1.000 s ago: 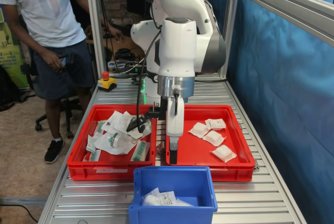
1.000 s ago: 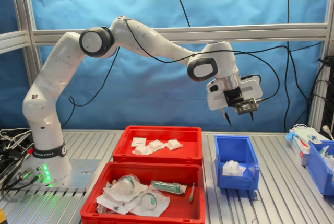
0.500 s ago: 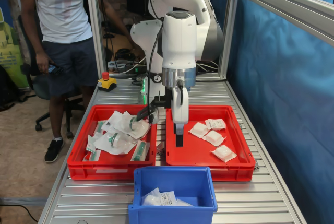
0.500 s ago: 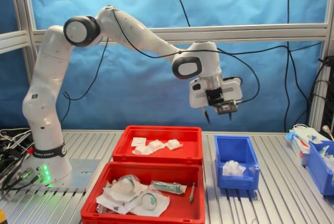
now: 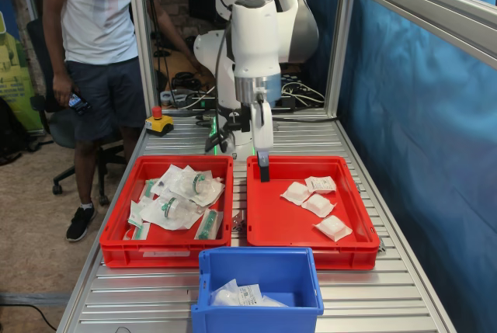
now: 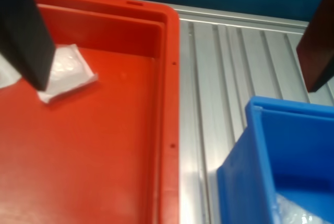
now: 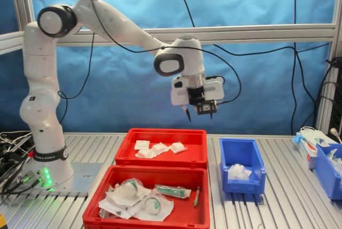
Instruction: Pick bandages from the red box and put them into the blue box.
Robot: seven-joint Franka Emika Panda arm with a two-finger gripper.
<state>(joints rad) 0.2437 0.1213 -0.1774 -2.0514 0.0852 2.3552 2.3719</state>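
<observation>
I've got the gripper [image 7: 199,115] hanging high over the red box [image 5: 351,251], fingers spread and empty, since 4 bandages [image 5: 318,204] sit there waiting for the blue box [image 5: 257,320].

Table: ribbed aluminium table [image 5: 365,286], slats running crosswise.
Red box: the red box [image 5: 365,234] sits flat on it, at the first exterior view's right.
Twin: a second red crate [image 5: 112,241] just beside it, on the left.
Blue box: the blue box [image 5: 256,261] nearer the camera, in front of both.
Far end: a yellow stop button [image 5: 158,123].
</observation>
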